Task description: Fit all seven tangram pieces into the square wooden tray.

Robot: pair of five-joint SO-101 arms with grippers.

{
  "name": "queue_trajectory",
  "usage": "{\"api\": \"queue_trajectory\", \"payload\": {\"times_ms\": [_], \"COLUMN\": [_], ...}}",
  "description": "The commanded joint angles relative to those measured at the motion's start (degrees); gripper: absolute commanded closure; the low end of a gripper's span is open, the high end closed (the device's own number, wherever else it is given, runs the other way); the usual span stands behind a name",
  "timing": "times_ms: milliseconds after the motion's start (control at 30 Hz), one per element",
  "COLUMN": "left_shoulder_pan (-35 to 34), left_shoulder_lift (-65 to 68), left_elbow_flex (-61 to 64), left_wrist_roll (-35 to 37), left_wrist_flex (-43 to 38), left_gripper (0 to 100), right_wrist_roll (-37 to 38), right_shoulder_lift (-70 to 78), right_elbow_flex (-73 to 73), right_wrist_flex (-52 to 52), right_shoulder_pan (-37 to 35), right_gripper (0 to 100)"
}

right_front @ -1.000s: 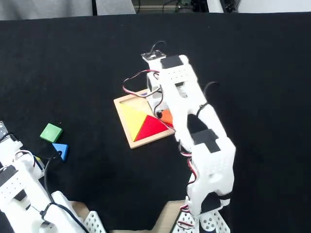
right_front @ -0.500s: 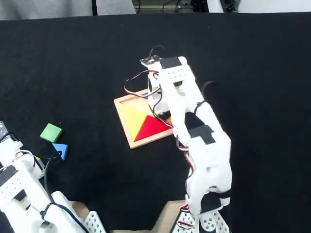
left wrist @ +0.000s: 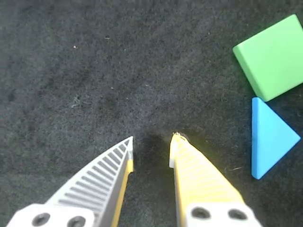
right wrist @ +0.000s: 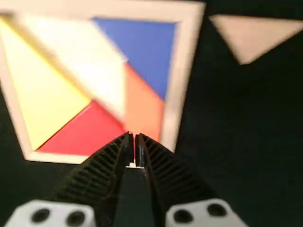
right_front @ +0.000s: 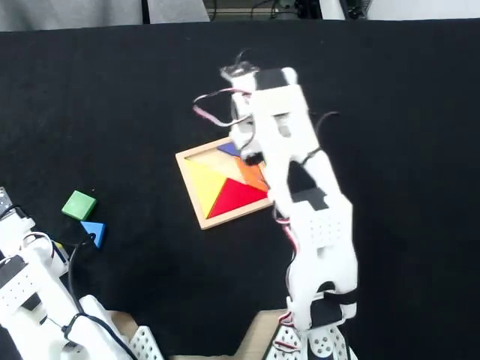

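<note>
Over the tray [right_front: 196, 201] mid-desk hangs the right gripper [right wrist: 134, 137], jaws pressed together on nothing, so best spread them wide before squaring up on the pale triangle [right wrist: 251, 35] just outside its rim, while the left gripper [left wrist: 151, 142], jaws spread, sits near the green square [left wrist: 272, 56] at the left.

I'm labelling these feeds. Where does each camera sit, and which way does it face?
High: fixed overhead, looking down on tray, green square; both arms show.
Left wrist: on left arm, facing green square past the open left claw.
Right wrist: on right arm, facing tray past the shut right claw.
Shared: high and right wrist, the tray.
</note>
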Motion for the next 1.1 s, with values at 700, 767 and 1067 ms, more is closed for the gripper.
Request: {"api": "queue_trajectory", "payload": {"times_ms": [700, 767, 1067], "left_shoulder_pan": [0.13, 0.13, 0.13], "left_shoulder_lift": [-0.79, -0.79, -0.79], "left_elbow_flex": [-0.22, -0.22, -0.22], "left_wrist_roll": [0.44, 0.44, 0.44], "left_wrist_flex": [-1.05, -1.05, -1.05], "left_gripper": [86, 86, 86], "right_wrist_roll": [10.99, 10.9, 17.23], "right_shoulder_lift": [8.75, 6.73, -14.81], "right_elbow_flex": [3.91, 6.02, 10.86], "right_wrist_flex": [2.55, 2.55, 0.79], "right_shoulder_pan": [2.02, 0.79, 3.43], "right_gripper": [98.7, 98.7, 98.7]}}
